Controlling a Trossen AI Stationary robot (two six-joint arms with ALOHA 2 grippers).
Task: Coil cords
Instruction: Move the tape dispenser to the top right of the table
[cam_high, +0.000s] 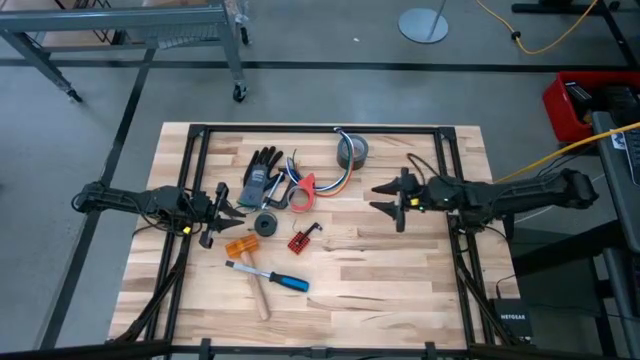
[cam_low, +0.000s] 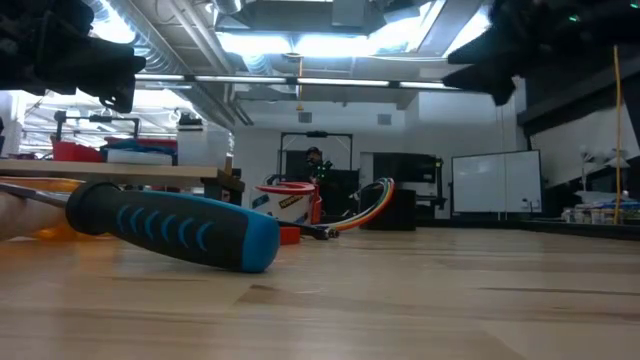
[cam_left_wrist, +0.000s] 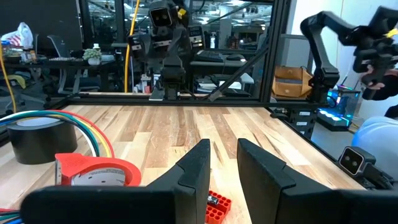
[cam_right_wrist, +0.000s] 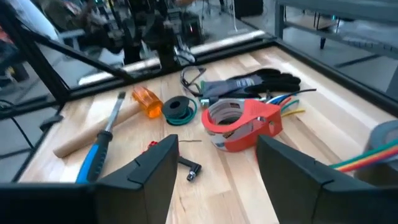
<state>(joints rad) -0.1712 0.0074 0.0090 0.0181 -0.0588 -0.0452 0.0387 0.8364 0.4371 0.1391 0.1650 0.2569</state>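
Now I count one bundle of coloured cords (cam_high: 335, 180) by the grey tape roll (cam_high: 351, 151), far centre. Left hand (cam_high: 232, 213) narrowly parted, empty; right hand (cam_high: 384, 197) wide, empty.

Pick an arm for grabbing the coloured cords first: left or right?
Probably right. The right gripper is open and faces the coloured cords by the grey tape roll across bare table. The left gripper has the glove and red tape dispenser between.

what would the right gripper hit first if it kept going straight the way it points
Probably the red tape dispenser: the open right gripper points left across the table at it, and its wrist view centres it. Since the gripper's height is unclear, it might pass above.
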